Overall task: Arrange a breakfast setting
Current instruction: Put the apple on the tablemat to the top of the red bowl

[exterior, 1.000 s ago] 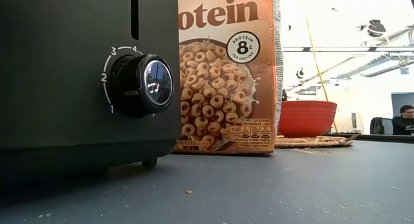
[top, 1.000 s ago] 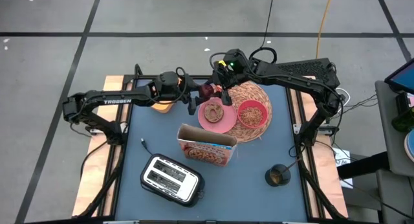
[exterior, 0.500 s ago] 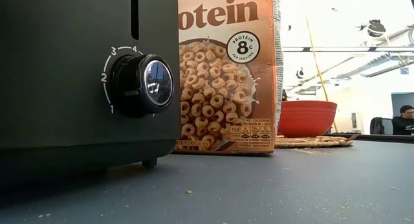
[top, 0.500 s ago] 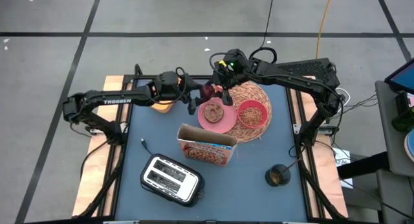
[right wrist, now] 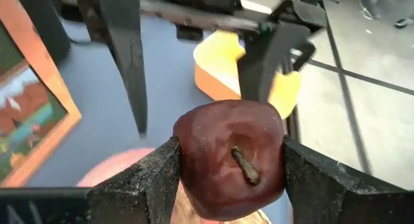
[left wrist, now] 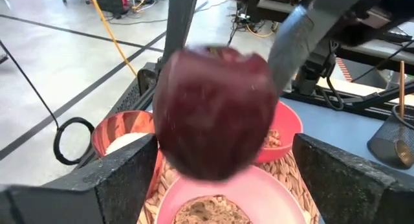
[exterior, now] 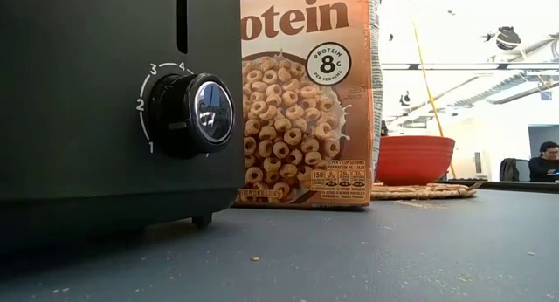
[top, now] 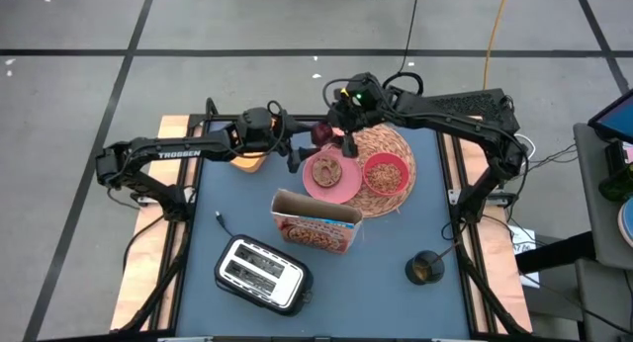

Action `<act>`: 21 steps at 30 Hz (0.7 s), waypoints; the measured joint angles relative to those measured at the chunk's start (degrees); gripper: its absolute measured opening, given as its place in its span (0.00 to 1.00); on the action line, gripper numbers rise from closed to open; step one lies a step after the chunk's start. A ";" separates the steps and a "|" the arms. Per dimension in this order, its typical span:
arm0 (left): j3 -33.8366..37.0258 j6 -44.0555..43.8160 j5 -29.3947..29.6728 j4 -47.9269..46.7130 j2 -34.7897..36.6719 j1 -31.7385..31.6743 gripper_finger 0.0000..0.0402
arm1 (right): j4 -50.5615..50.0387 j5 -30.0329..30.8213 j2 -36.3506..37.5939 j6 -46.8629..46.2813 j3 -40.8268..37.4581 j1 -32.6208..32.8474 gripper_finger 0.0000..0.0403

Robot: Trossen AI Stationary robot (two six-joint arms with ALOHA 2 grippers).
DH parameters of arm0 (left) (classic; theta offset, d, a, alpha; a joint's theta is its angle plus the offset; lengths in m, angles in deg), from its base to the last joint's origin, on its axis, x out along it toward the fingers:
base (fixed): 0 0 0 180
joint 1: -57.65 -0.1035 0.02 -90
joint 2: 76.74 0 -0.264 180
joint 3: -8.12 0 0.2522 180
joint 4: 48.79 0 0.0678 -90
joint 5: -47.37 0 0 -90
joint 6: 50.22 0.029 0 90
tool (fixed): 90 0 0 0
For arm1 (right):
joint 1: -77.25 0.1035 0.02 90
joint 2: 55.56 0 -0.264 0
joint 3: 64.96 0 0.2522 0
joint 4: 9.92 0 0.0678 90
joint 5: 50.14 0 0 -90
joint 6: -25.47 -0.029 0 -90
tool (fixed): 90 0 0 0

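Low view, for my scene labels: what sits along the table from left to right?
Black toaster → cereal box → red bowl on the straw mat. Neither tool shows in this view.

The plate [top: 333,180] and bowl [top: 386,172] sit side by side on the mat [top: 396,144]. The bagel [top: 325,170] lies on the plate. The cereal box [top: 316,223] stands between plate and toaster [top: 259,274].

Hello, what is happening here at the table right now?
The two arms are passing a dark red fruit above the pink plate. The right gripper clamps the fruit between its fingers. The left gripper has its fingers spread on either side, not touching it. A bagel lies on the plate.
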 joint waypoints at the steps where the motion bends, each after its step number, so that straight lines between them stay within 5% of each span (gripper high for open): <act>1: 0.00 -0.09 -0.24 -0.15 0.00 -0.05 0.90 | -0.91 0.50 0.52 0.68 0.00 -0.14 0.57; 21: 0.00 -0.09 -0.38 -0.22 0.00 -0.23 0.90 | -18.70 13.88 16.46 0.73 0.00 -6.38 0.57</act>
